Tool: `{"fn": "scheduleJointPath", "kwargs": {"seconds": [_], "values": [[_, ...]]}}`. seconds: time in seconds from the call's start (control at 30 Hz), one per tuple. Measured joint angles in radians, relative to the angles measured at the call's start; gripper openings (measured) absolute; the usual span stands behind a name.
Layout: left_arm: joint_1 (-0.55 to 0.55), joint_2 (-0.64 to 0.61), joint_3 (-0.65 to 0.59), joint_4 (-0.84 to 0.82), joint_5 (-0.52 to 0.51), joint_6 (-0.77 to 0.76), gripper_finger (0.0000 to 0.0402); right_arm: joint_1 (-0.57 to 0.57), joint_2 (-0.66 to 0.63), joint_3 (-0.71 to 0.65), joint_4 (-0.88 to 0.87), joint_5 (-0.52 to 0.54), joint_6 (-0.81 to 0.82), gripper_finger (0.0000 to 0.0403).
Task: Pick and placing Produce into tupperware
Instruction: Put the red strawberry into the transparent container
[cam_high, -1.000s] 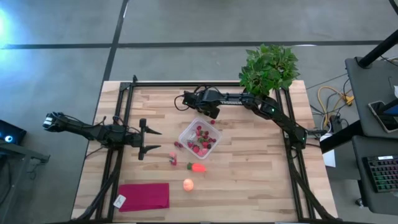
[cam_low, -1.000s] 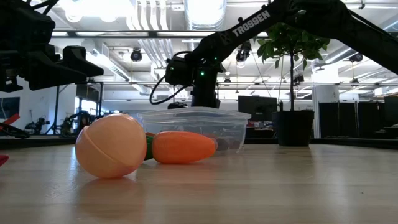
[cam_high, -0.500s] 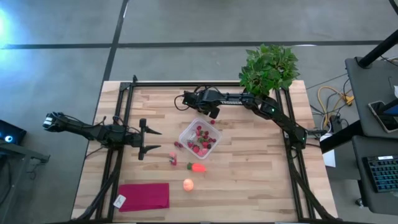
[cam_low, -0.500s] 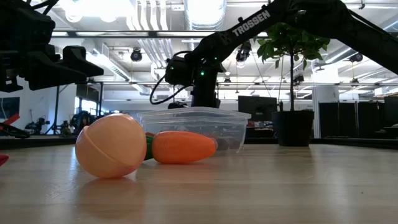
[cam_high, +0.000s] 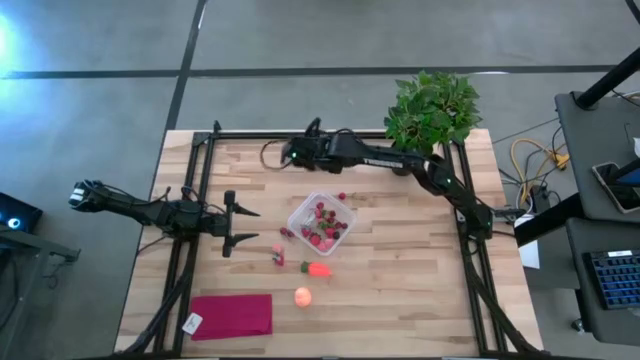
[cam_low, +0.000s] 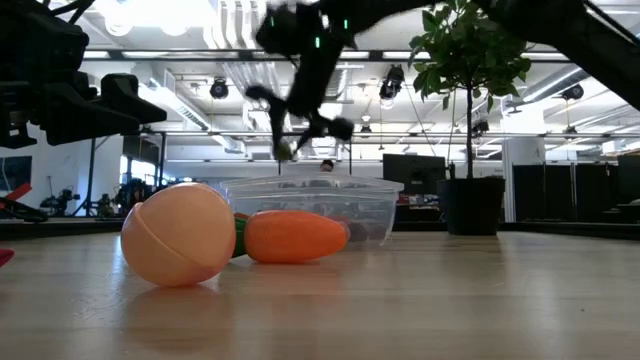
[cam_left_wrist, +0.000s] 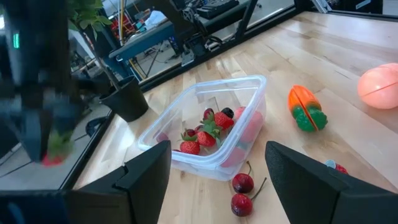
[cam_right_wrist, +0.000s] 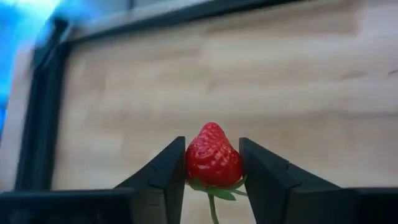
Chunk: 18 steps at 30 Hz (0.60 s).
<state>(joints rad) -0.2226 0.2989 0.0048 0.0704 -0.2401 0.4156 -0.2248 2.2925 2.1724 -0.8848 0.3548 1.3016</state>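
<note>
Red and green-capped, a strawberry (cam_right_wrist: 213, 156) sits clamped between the two fingers of my right hand (cam_high: 291, 153), which I see raised above the wooden surface (cam_high: 400, 260) toward its far edge, well apart from the clear tupperware (cam_high: 321, 222) lying mid-surface with several berries already inside. Near the tupperware I note loose cherries (cam_left_wrist: 242, 192) just beside its wall, the carrot-shaped piece (cam_high: 318, 268) close to its near side, and the pale orange round fruit (cam_high: 302, 296) a little nearer the front edge. My left hand (cam_high: 238, 223) waits over the left of the surface, fingers apart and holding nothing.
</note>
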Motion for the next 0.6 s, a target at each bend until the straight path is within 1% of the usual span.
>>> {"fn": "scheduleJointPath", "kwargs": {"seconds": [0.07,0.1,0.2,0.3,0.33,0.4,0.5,0.53,0.6], "values": [[0.000,0.000,0.000,0.000,0.000,0.000,0.0247,0.047,-0.008,0.045,-0.071,-0.044,-0.070,0.0132],[0.000,0.000,0.000,0.000,0.000,0.000,0.0247,0.077,-0.011,0.064,-0.133,-0.044,-0.082,0.0132],[0.000,0.000,0.000,0.000,0.000,0.000,0.0247,0.166,-0.012,0.113,-0.370,0.011,-0.061,0.0133],[0.000,0.000,0.000,0.000,0.000,0.000,0.0247,0.245,-0.015,0.136,-0.564,0.059,0.022,0.0134],[0.000,0.000,0.000,0.000,0.000,0.000,0.0247,0.264,-0.016,0.138,-0.580,0.058,0.033,0.0134],[0.000,0.000,0.000,0.000,0.000,0.000,0.0247,0.297,-0.016,0.140,-0.560,0.038,0.017,0.0134],[0.000,0.000,0.000,0.000,0.000,0.000,0.0247,0.320,-0.016,0.121,-0.459,-0.028,-0.088,0.0135],[0.000,0.000,0.000,0.000,0.000,0.000,0.0247,0.321,-0.015,0.113,-0.445,-0.052,-0.113,0.0137],[0.000,0.000,0.000,0.000,0.000,0.000,0.0247,0.319,-0.004,0.100,-0.455,-0.065,-0.137,0.0149]]}}
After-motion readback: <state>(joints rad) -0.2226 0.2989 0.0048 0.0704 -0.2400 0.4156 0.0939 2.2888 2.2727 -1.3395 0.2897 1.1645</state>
